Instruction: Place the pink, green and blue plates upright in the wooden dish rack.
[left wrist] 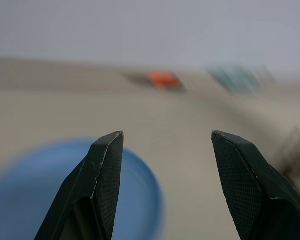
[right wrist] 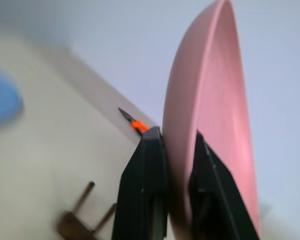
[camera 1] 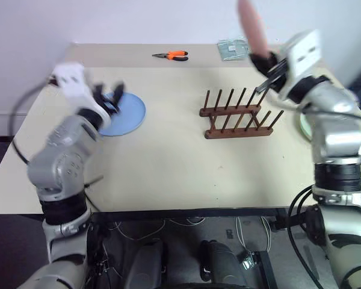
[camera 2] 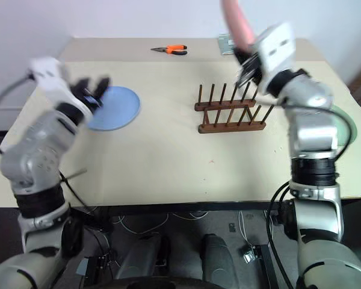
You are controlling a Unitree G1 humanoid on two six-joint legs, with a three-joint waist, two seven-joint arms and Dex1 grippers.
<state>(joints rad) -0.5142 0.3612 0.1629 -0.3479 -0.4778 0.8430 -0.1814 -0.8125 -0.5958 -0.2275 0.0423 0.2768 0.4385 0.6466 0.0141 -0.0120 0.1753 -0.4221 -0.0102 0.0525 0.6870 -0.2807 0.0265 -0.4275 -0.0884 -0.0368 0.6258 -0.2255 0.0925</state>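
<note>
Progress 0 of 3 racked | rack (camera 1: pixel 239 115) empty | right gripper (right wrist: pixel 177 150) clamps pink plate (right wrist: pixel 215 115) aloft | left gripper (left wrist: pixel 162 150) open by blue plate (camera 1: pixel 125 114) | green plate (camera 2: pixel 346 123) far right

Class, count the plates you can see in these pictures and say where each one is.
3. The pink plate is held edge-up in the right gripper; the blue plate lies flat near the left gripper; the green plate lies behind the right arm.

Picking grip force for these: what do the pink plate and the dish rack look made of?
The pink plate, clamped by its rim in the right claw, looks like matte plastic: even salmon colour, no glare, thin smooth raised rim. The dish rack looks like dark reddish-brown wood with thin round pegs; whether it is varnished cannot be told.
</note>
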